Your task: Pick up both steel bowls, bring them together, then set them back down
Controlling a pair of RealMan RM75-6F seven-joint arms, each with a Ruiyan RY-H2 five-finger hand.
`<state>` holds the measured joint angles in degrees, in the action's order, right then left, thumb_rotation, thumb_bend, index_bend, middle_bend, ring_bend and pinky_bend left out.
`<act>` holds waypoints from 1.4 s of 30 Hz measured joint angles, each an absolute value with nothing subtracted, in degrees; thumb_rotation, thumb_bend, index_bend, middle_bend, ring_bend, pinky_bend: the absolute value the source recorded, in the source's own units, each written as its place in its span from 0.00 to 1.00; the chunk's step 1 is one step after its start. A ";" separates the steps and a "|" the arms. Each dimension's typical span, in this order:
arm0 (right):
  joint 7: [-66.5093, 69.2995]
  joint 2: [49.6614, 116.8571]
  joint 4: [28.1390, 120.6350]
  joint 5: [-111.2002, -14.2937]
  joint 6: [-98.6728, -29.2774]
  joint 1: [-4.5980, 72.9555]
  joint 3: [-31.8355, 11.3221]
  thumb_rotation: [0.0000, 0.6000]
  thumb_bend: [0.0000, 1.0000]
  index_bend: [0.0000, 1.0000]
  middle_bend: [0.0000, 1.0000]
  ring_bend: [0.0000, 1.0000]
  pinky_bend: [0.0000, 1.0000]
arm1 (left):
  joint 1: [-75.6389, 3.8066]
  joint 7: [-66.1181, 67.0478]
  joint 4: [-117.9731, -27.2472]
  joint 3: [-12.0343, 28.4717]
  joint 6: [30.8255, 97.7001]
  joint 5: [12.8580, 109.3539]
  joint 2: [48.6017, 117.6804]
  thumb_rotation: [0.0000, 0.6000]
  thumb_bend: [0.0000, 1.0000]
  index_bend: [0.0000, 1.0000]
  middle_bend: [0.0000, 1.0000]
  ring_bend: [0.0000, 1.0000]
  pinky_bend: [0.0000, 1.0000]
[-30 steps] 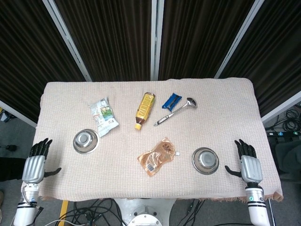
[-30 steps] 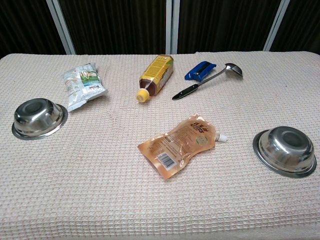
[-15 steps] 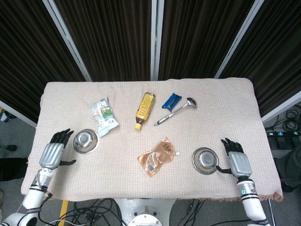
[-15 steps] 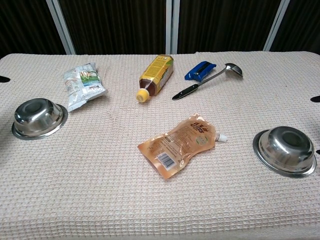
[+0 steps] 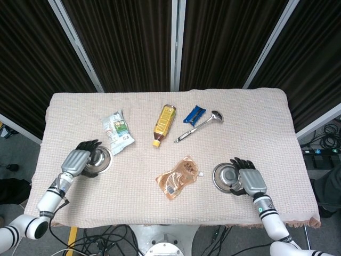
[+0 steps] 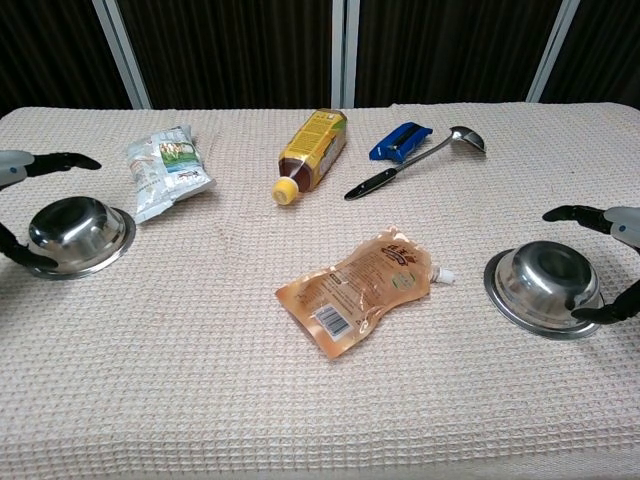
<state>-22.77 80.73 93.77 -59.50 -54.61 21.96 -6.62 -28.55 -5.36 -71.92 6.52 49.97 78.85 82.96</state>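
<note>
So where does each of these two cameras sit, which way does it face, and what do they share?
Head view: high above the near edge, looking steeply down on the whole table; shows both forearms, the left hand and right hand.
Chest view: low at the near edge, facing across the tabletop; only fingers and part of each hand's grey shell show at the frame edges.
Shared: left bowl, right bowl, orange pouch, bottle, ladle.

Left hand (image 5: 76, 160): silver-grey back, black fingers.
Right hand (image 5: 250, 180): same silver-grey shell, black fingers.
Wrists: white, ringed with black bands.
Forearms: smooth white casing.
</note>
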 measured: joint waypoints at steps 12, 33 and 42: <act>-26.30 79.28 95.75 -51.65 -51.43 26.68 -5.82 1.00 0.11 0.00 0.00 0.00 0.01 | -34.52 -5.95 -73.69 7.08 41.94 76.34 80.24 1.00 0.00 0.03 0.00 0.00 0.06; -27.14 79.86 95.76 -46.45 -51.82 30.68 -3.09 1.00 0.12 0.00 0.00 0.00 0.06 | -39.10 -4.50 -68.09 3.92 34.50 73.29 82.04 1.00 0.00 0.09 0.05 0.01 0.17; -27.33 81.42 95.15 -47.24 -54.69 30.97 -2.64 1.00 0.14 0.05 0.12 0.06 0.21 | -38.17 -3.19 -66.69 3.81 37.99 72.22 83.83 1.00 0.00 0.20 0.24 0.20 0.42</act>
